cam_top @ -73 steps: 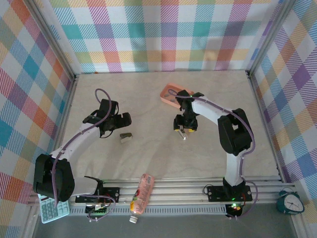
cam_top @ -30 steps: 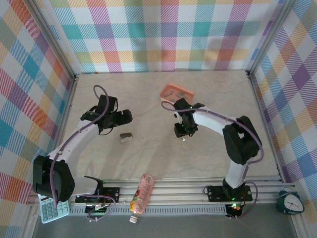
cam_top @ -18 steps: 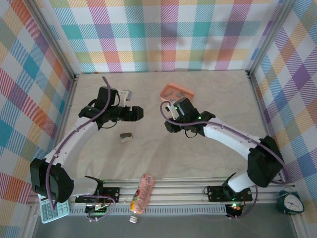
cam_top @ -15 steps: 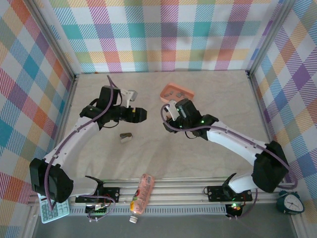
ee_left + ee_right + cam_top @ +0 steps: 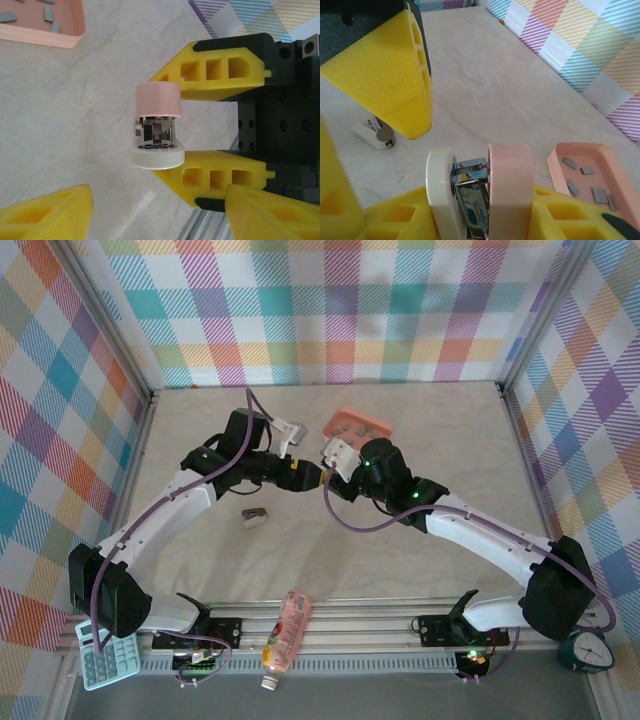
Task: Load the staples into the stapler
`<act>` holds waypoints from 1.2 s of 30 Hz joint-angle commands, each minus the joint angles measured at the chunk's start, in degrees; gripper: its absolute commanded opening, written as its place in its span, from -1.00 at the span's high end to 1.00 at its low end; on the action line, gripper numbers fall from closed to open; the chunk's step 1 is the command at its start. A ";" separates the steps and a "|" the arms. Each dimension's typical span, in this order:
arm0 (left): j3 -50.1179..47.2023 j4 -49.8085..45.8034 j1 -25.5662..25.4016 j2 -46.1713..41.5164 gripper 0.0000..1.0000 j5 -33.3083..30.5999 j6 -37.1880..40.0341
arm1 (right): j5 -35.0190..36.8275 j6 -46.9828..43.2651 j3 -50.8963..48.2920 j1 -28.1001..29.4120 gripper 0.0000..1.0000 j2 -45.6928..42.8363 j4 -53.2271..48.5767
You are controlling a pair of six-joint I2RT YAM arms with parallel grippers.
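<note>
The stapler (image 5: 481, 192), pink on top with a white base and chrome inside, is held off the table by my right gripper (image 5: 480, 205), which is shut on it. From above the stapler (image 5: 334, 452) sits at the tip of the right gripper (image 5: 340, 464). My left gripper (image 5: 313, 477) faces it nose to nose. In the left wrist view the left gripper (image 5: 157, 200) stands open, and the stapler (image 5: 157, 129) is just beyond its fingertips (image 5: 55, 212). The staples (image 5: 580, 181) lie as several grey strips in the pink tray (image 5: 555, 172).
The pink tray (image 5: 372, 426) sits behind the two grippers. A small white and grey object (image 5: 254, 517) lies on the table to the front left. A pink bottle (image 5: 287, 630), a calculator (image 5: 105, 660) and a clock (image 5: 586, 645) rest by the near rail.
Both arms swung in toward the middle. The right gripper carried the stapler left and up, the left gripper moved right to face it, and the left jaws narrowed somewhat.
</note>
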 commanded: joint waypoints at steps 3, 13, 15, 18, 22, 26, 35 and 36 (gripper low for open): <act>1.26 2.01 -1.13 0.02 -0.36 -4.05 -2.16 | -1.17 -2.82 -0.12 0.73 0.20 -0.86 5.25; -1.32 9.21 -1.13 -1.02 -0.27 -5.91 -7.37 | -1.05 -2.37 -2.21 0.91 0.20 -1.69 7.63; -1.71 10.06 -1.13 -1.03 -0.19 -5.94 -7.86 | -0.89 -2.03 -2.63 0.93 0.20 -1.86 8.01; -1.71 9.88 -1.13 -0.73 -0.13 -5.01 -7.78 | -0.81 -1.50 -3.15 0.94 0.20 -2.27 8.73; -1.56 9.01 -1.13 -0.28 -0.11 -3.25 -7.35 | -0.05 -0.67 -3.55 0.93 0.20 -2.59 9.45; -1.61 8.03 -1.13 0.05 -0.11 -3.02 -6.75 | 0.01 -0.38 -3.90 0.93 0.20 -3.07 10.30; -1.40 7.94 -1.51 0.91 -0.04 -2.00 -6.86 | 0.22 -0.20 -3.99 0.93 0.20 -3.54 10.69; -1.35 7.94 -1.49 1.00 -0.04 -1.89 -6.78 | 0.23 -0.16 -3.99 0.93 0.20 -3.52 10.65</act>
